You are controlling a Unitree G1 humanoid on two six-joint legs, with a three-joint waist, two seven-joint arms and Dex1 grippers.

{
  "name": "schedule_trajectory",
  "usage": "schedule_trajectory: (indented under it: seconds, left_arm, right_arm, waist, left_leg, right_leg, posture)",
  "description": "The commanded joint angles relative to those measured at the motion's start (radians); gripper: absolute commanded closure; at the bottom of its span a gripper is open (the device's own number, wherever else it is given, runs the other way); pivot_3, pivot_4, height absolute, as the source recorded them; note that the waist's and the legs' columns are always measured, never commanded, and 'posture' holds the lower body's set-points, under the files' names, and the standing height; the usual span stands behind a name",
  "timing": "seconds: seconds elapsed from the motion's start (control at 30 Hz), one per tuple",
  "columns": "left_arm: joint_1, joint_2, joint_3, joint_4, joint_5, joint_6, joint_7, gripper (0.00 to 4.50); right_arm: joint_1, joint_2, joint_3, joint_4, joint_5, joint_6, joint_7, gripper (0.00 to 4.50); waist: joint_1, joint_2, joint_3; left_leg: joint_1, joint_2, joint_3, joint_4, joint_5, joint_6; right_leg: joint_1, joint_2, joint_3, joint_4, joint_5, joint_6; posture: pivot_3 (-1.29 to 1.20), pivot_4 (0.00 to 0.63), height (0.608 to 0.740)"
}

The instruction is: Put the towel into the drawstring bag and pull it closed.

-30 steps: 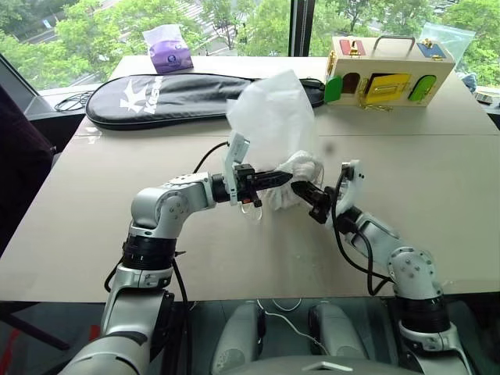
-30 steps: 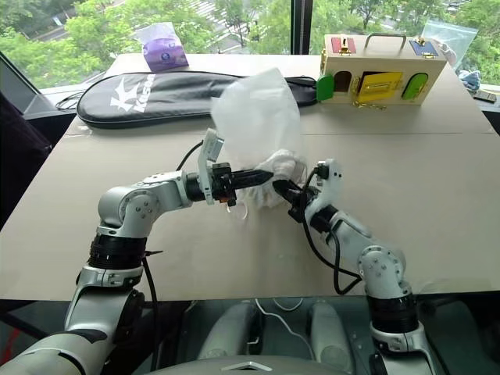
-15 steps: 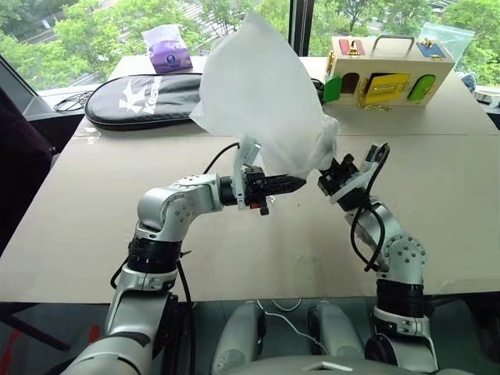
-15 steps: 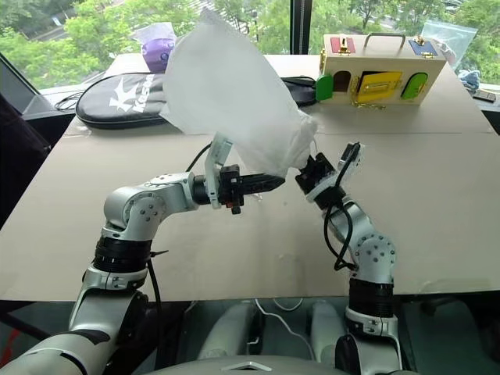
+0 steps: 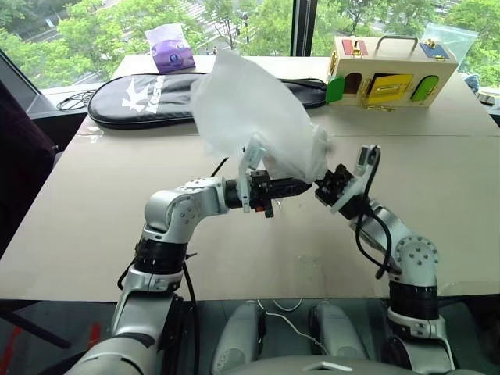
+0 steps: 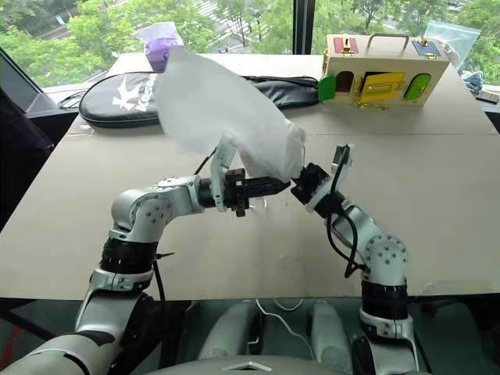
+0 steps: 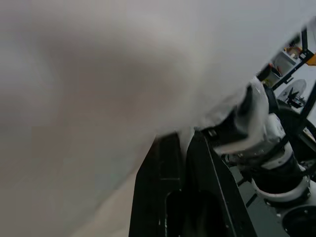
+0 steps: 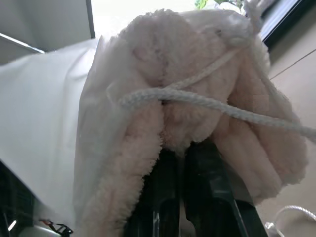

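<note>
Left eye view showed the beige table (image 5: 94, 234), then the thin white semi-translucent drawstring bag (image 5: 250, 113) raised above it, billowing up between both arms. The left gripper (image 5: 301, 187) was clamped tight on the bag's lower edge; the right gripper (image 5: 324, 186), also closed, gripped its mouth. Right wrist view revealed what the head views hid: the fluffy off-white towel (image 8: 197, 98) bulging at the bag's mouth, white cord (image 8: 197, 101) across it.

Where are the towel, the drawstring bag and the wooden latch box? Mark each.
towel (image 8: 197, 89), right wrist view, fluffy front.
drawstring bag (image 5: 246, 109), left eye view, raised white fabric.
wooden latch box (image 5: 391, 78), left eye view, front face.
</note>
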State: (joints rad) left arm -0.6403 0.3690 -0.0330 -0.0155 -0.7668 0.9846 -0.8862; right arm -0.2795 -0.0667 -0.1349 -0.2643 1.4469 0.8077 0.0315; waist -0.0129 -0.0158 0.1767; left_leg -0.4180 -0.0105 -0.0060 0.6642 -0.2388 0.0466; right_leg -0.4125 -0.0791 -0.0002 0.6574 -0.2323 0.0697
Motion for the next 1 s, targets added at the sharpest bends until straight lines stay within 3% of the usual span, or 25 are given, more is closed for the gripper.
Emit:
schedule_trajectory:
  seconds: [0.03, 0.17, 0.37, 0.53, 0.7, 1.0]
  left_arm:
    - [-0.054, 0.027, 0.075, 0.051, 0.007, -0.047, 0.005, 4.5]
    - [-0.049, 0.059, 0.049, 0.069, 0.042, -0.075, -0.021, 4.5]
    - [-0.057, 0.021, 0.045, 0.052, 0.022, -0.058, -0.001, 4.5]
    - [-0.059, 0.004, 0.043, 0.042, 0.019, -0.045, 0.006, 4.5]
    - [-0.05, -0.006, 0.026, 0.018, 0.005, -0.018, 0.001, 4.5]
    - [-0.043, -0.058, 0.02, -0.038, -0.054, 0.047, 0.003, 4.5]
  right_arm:
    - [0.055, -0.074, -0.04, -0.115, 0.115, 0.033, 0.03, 4.48]
    - [0.119, -0.161, -0.049, -0.185, 0.205, 0.046, 0.031, 4.48]
    - [0.146, -0.213, 0.029, -0.175, 0.102, 0.051, 0.005, 4.48]
    - [0.087, -0.143, 0.039, -0.136, 0.013, -0.028, -0.074, 4.48]
    - [0.041, 0.013, 0.017, -0.101, 0.088, -0.122, -0.18, 4.48]
    - [-0.101, 0.168, 0.005, 0.059, 0.095, -0.177, -0.319, 4.48]
  waist:
    - [-0.001, 0.0, 0.0]
    - [-0.006, 0.0, 0.0]
    - [-0.002, 0.0, 0.0]
    - [-0.002, 0.0, 0.0]
    - [-0.001, 0.0, 0.0]
    - [-0.003, 0.0, 0.0]
  left_leg:
    - [0.0, 0.0, 0.0, 0.0, 0.0, 0.0]
    - [0.0, 0.001, 0.0, 0.0, 0.0, 0.0]
    - [0.0, 0.001, 0.001, 0.0, 0.0, 0.0]
    - [0.0, 0.001, 0.001, 0.0, 0.0, 0.0]
    - [0.0, 0.001, 0.0, 0.0, 0.0, 0.0]
    - [0.0, 0.001, 0.0, 0.0, 0.0, 0.0]
  right_leg:
    - [0.0, 0.0, 0.0, 0.0, 0.0, 0.0]
    - [0.0, 0.001, 0.001, 0.0, 0.0, 0.0]
    - [0.0, 0.0, 0.001, 0.0, 0.0, 0.0]
    - [0.0, 0.0, 0.001, 0.0, 0.0, 0.0]
    - [0.0, 0.0, 0.001, 0.0, 0.0, 0.0]
    - [0.0, 0.0, 0.001, 0.0, 0.0, 0.0]
  posture:
    - [0.0, 0.15, 0.74]
    - [0.0, 0.15, 0.74]
    - [0.0, 0.15, 0.74]
    - [0.0, 0.15, 0.74]
    - [0.0, 0.15, 0.74]
    - [0.0, 0.15, 0.74]
